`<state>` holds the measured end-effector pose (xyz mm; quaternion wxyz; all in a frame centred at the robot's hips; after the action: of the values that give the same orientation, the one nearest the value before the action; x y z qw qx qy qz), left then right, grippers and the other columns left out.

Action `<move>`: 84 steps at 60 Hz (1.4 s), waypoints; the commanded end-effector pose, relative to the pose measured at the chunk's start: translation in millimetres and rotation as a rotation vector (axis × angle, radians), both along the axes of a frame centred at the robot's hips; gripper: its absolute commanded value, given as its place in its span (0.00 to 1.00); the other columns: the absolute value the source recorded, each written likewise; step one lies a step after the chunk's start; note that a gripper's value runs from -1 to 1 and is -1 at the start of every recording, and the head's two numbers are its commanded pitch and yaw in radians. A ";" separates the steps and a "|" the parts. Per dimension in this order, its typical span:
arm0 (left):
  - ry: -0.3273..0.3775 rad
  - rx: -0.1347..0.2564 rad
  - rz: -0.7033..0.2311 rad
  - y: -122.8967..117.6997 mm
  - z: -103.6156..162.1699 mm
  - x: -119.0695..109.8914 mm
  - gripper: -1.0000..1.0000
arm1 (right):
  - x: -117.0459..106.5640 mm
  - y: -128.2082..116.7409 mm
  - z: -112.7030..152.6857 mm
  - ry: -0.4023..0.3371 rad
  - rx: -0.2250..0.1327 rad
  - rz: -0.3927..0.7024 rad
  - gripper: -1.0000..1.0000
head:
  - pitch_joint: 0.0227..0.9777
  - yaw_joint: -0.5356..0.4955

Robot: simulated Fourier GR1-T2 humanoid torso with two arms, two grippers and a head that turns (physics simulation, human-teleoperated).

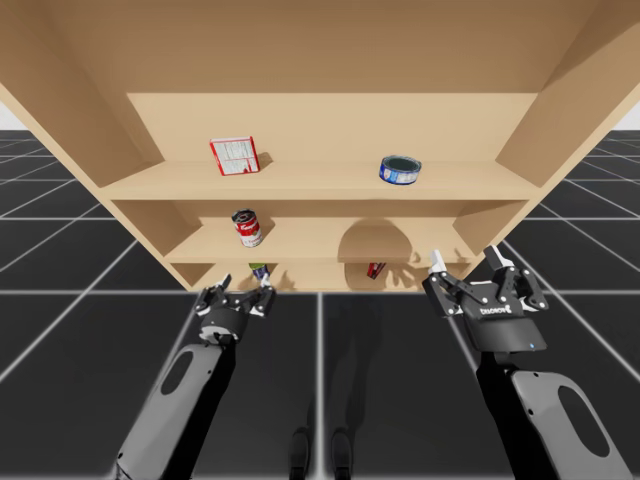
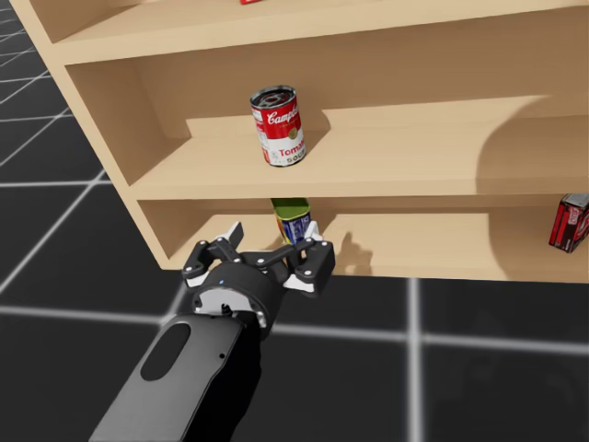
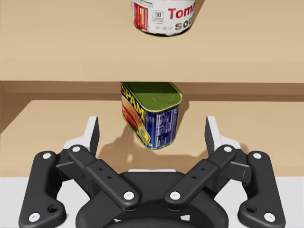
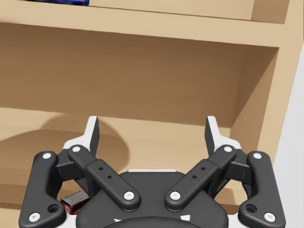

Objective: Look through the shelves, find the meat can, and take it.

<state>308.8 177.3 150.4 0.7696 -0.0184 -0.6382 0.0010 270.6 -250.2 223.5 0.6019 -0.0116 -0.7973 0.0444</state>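
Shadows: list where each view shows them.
High view: a rounded dark patch on the back wall above the middle shelf. Head view: broad shadow over that shelf's right end. Left wrist view: the meat can casts a soft shadow on the bottom shelf under it. Right wrist view: curved shadow ahead of the right tool.

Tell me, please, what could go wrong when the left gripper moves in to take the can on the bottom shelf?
1. The blue and green rectangular can stands turned, one corner towards my open left gripper. The fingers may close on slanted faces and twist it or push it deeper.
2. The middle shelf board hangs low over that can. The gripper might knock it and shake the red and white round can standing just above.
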 end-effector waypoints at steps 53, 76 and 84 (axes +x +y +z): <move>0.132 0.003 0.118 -12.5 -27.8 82.9 0.00 | 0.4 -1.4 0.5 -0.007 -0.004 -0.009 0.00 | 0.76 0.76; 0.132 -0.009 0.091 -14.2 -25.3 75.8 0.99 | 0.1 -1.8 0.3 -0.014 -0.017 -0.014 0.00 | 0.76 0.75; 0.100 0.016 0.081 -10.0 -15.3 65.0 0.98 | 0.2 -2.3 0.5 -0.015 -0.017 -0.017 0.00 | 0.76 0.75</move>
<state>379.5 164.9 127.9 0.8071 0.0313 -0.5862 0.0636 271.1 -252.1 223.8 0.5971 -0.0217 -0.8006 0.0459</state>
